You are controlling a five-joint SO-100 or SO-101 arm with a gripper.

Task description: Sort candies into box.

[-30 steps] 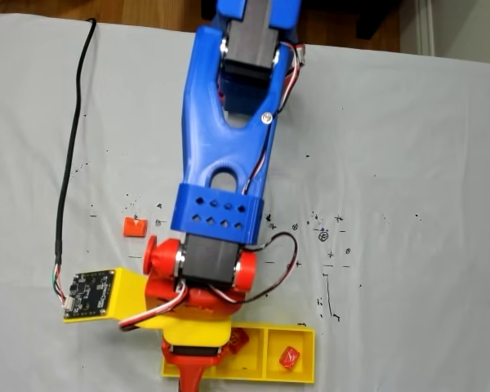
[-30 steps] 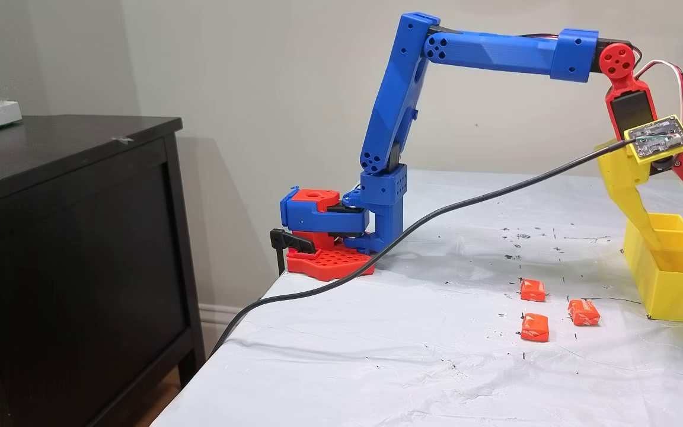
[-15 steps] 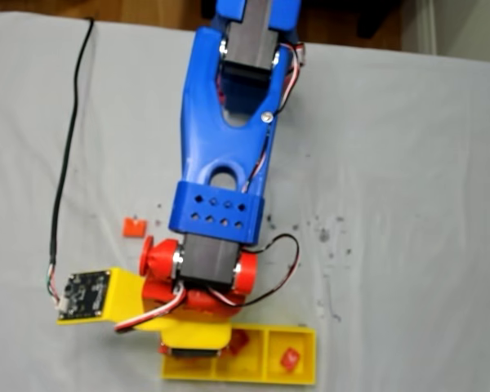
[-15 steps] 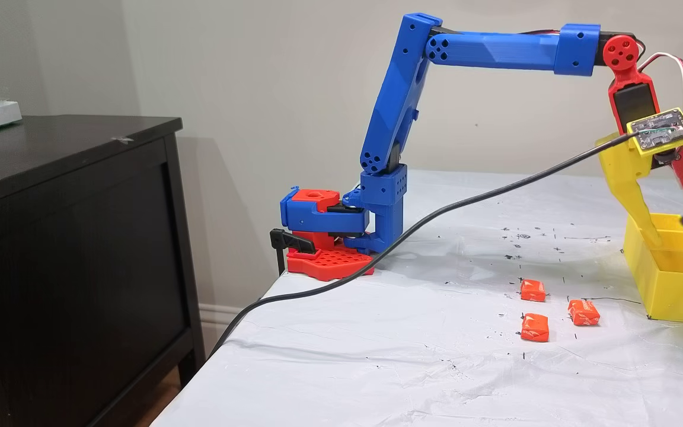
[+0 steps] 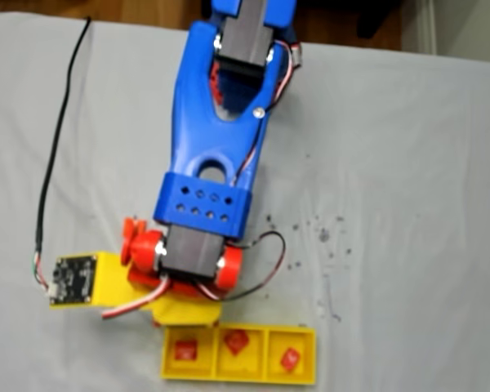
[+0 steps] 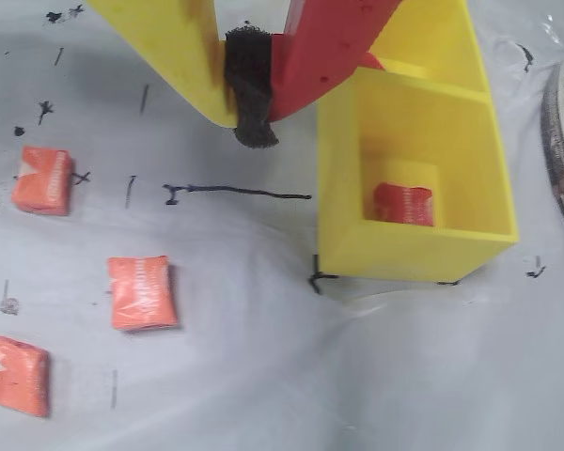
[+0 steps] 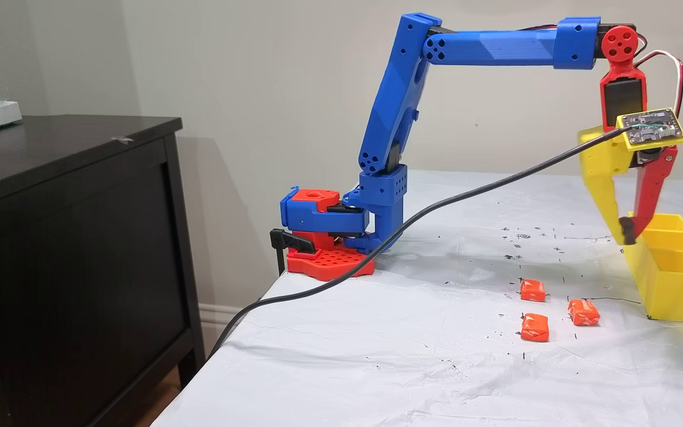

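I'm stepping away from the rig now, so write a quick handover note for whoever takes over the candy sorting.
Pincer: shut, nothing held, hanging above the table beside the box, not touching it.
Box: one candy in each of its three compartments, left, middle, right in a fixed view.
Table: three candies loose on the cloth beside the box.
Done: three sorted. Left: pick up the three loose ones and drop them in.
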